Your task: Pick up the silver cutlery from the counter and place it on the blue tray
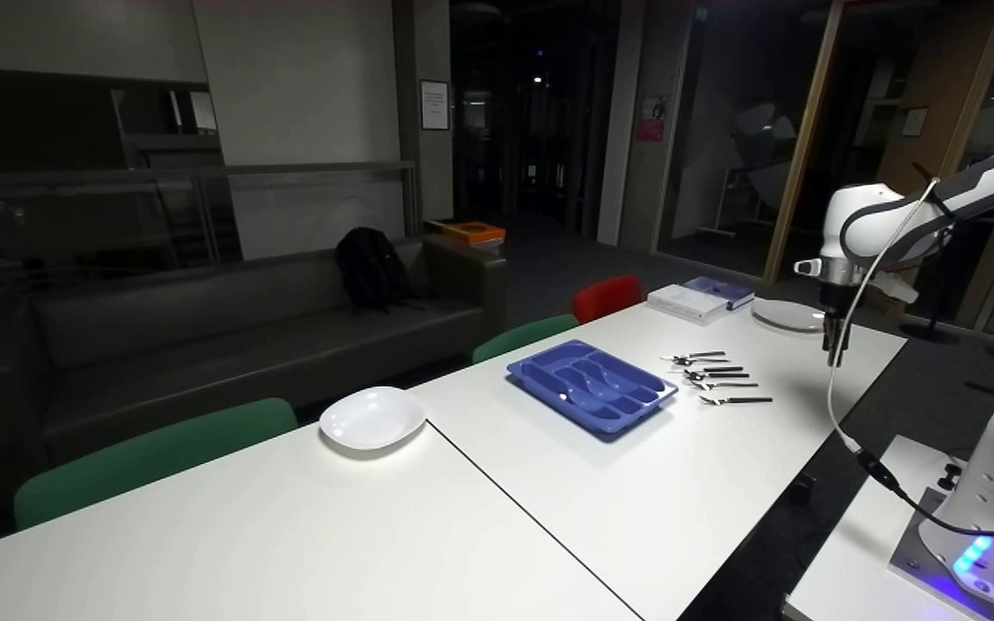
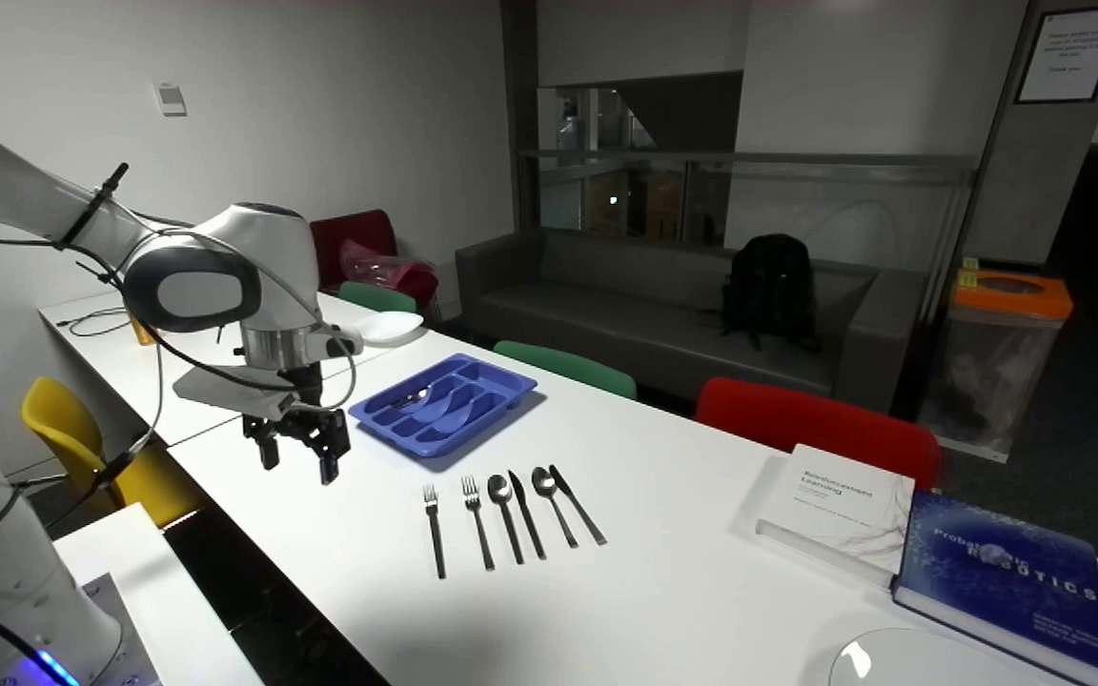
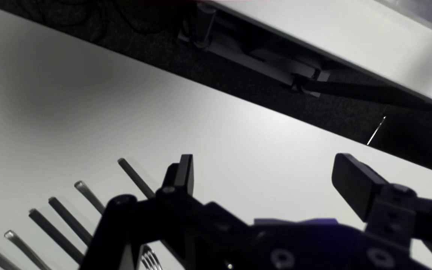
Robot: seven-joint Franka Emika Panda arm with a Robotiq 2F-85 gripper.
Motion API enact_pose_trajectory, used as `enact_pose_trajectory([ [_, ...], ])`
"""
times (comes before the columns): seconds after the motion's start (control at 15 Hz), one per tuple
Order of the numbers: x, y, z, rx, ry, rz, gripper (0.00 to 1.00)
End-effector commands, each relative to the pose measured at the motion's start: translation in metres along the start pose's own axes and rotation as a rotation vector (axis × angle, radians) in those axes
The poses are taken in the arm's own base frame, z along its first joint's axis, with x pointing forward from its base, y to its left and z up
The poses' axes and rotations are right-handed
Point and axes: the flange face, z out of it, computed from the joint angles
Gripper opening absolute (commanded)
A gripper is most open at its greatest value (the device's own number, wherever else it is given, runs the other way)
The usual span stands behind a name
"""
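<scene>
Black fingers point(image 3: 353, 183): parted, released. Broad white tabletop point(image 2: 692, 553) separates silver cutlery point(image 2: 526, 514) from white book point(image 2: 840, 514) "Reinforcement Learning" and blue book point(image 2: 997, 600) "Probabilistic Robotics", near far edge.

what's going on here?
A robot arm has two forks, two spoons and two knives to move from the counter to the tray. None is picked up yet: all six lie side by side on the counter, apart from the tray. The gripper hangs open above the counter, holding nothing.
</scene>
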Motion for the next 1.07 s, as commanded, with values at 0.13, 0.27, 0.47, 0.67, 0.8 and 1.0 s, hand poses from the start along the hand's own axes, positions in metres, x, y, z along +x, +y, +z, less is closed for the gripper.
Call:
enact_pose_trajectory([
  [0.13,0.036,0.004,0.035,-0.034,0.077,-0.113,1.00],
  [0.27,0.044,0.007,0.046,-0.043,0.083,-0.177,1.00],
  [0.47,0.052,0.011,0.060,-0.045,0.083,-0.252,1.00],
  [0.67,0.058,0.018,0.070,-0.038,0.095,-0.301,1.00],
  [0.8,0.061,0.023,0.077,-0.027,0.102,-0.322,1.00],
  [1.0,0.067,0.030,0.084,-0.014,0.120,-0.353,1.00],
])
